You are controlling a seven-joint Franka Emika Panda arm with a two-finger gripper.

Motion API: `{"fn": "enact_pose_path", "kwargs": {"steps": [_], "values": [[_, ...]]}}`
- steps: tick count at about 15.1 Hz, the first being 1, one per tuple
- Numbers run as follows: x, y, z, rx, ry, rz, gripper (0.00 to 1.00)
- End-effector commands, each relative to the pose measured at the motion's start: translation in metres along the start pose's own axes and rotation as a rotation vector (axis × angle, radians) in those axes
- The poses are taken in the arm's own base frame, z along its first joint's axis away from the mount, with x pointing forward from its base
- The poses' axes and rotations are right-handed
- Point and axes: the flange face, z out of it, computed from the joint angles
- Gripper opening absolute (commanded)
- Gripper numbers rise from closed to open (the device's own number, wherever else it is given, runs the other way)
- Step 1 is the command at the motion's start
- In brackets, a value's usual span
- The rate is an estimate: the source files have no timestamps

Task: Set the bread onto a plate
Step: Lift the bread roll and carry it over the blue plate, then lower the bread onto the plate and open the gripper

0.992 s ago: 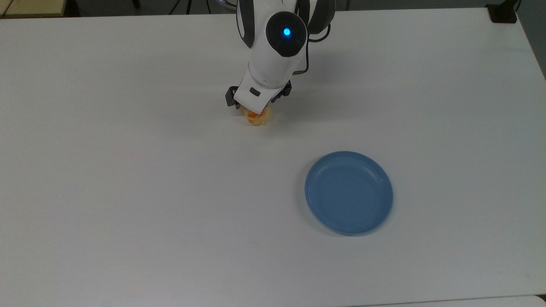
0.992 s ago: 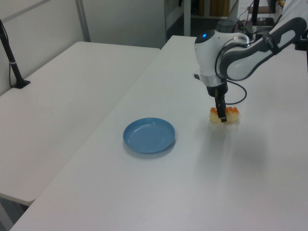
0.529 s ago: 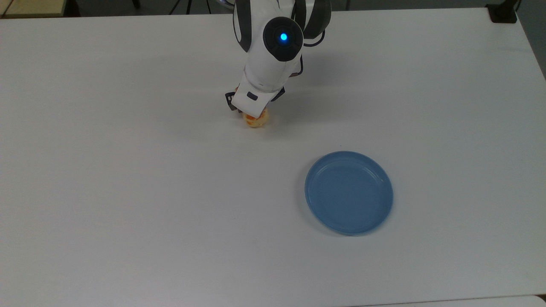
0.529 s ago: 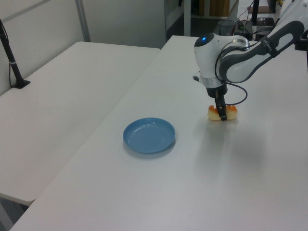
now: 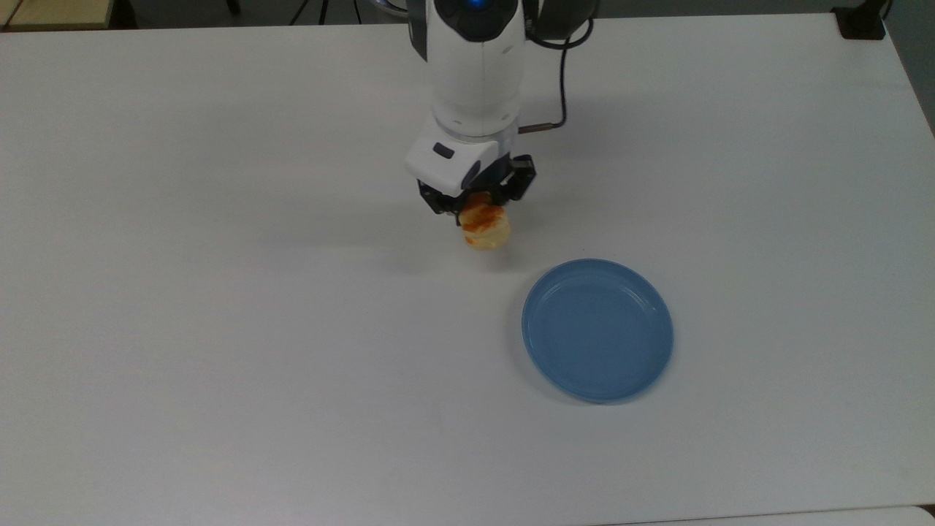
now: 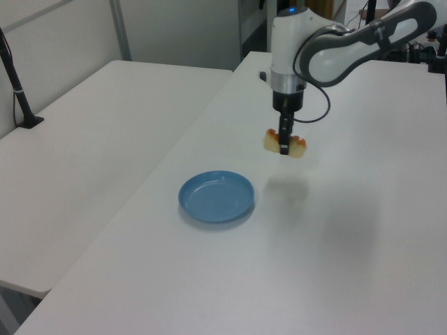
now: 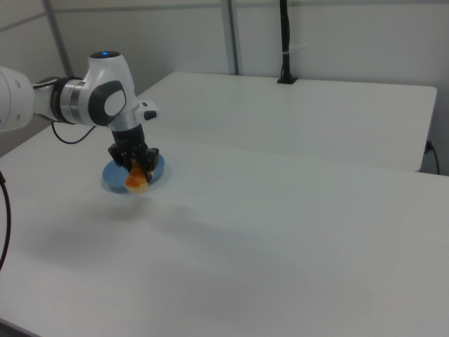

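The bread [image 5: 486,225] [image 6: 284,143] [image 7: 136,180] is an orange-brown roll with pale sides, and it hangs in the air above the white table. My gripper [image 5: 476,207] [image 6: 284,146] [image 7: 137,168] is shut on the bread and points straight down. The blue plate [image 5: 597,329] [image 6: 216,197] [image 7: 111,177] lies flat on the table with nothing on it. In the top view the plate is below and to the right of the bread. In the left view the bread's shadow falls on the table to the plate's right.
The white table [image 5: 219,329] stretches wide around the plate. A second white table [image 6: 91,132] [image 7: 316,112] stands alongside, with a black post [image 6: 17,87] [image 7: 286,42] clamped at its far edge. The arm's cable [image 5: 559,80] hangs behind the wrist.
The gripper has lifted the bread off the table and carried it toward the plate, rightward and down in the top view. The wrist has turned upright.
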Motion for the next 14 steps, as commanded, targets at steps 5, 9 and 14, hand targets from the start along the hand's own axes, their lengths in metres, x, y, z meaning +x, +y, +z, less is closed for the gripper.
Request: {"fn": "enact_pose_path", "kwargs": {"steps": [5,9,14], "values": [[0.077,-0.081,0.033,0.036,0.187,0.237,0.55],[0.091,-0.102,0.049,0.064,0.264,0.323,0.66],[0.089,-0.114,0.057,0.064,0.259,0.331,1.0]]}}
